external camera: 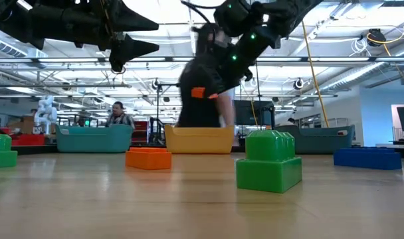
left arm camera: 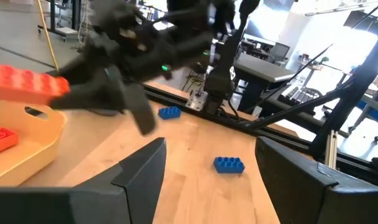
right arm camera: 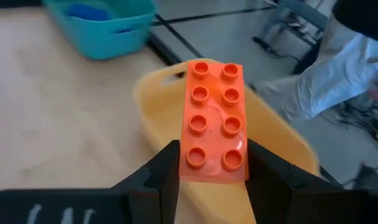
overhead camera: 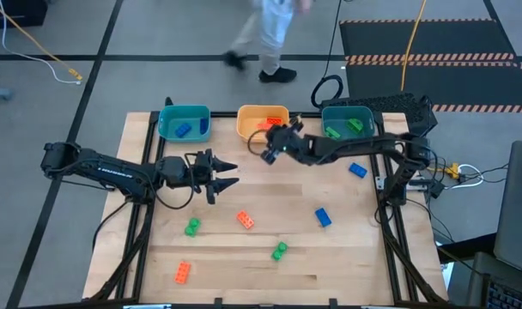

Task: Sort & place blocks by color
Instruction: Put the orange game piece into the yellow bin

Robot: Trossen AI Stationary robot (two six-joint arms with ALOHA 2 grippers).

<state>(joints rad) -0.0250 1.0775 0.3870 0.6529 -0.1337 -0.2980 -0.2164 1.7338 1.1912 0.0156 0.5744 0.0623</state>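
My right claw [right arm camera: 204, 163] is clamped on an orange-red block [right arm camera: 212, 121], its two fingers pressing the long sides near one end, the studs facing my wrist camera. I hold it in the air at the near rim of the orange tray [overhead camera: 248, 125], and another orange-red block [left arm camera: 0, 139] already lies inside that tray. Beyond my right claw to one side stands the teal tray [overhead camera: 168, 125] with a blue block [overhead camera: 184, 130] in it; on the other side a second teal tray [overhead camera: 331, 115] holds green blocks [overhead camera: 354, 125].

My left claw [overhead camera: 229, 172] hangs above the table [overhead camera: 347, 257] with its fingers spread and nothing between them, pointing toward my right claw. On the table nearer the front edge lie loose blocks: two green [overhead camera: 280, 251], two orange-red [overhead camera: 245, 220] and two blue [overhead camera: 323, 217]. A person [overhead camera: 265, 34] walks past behind the trays.
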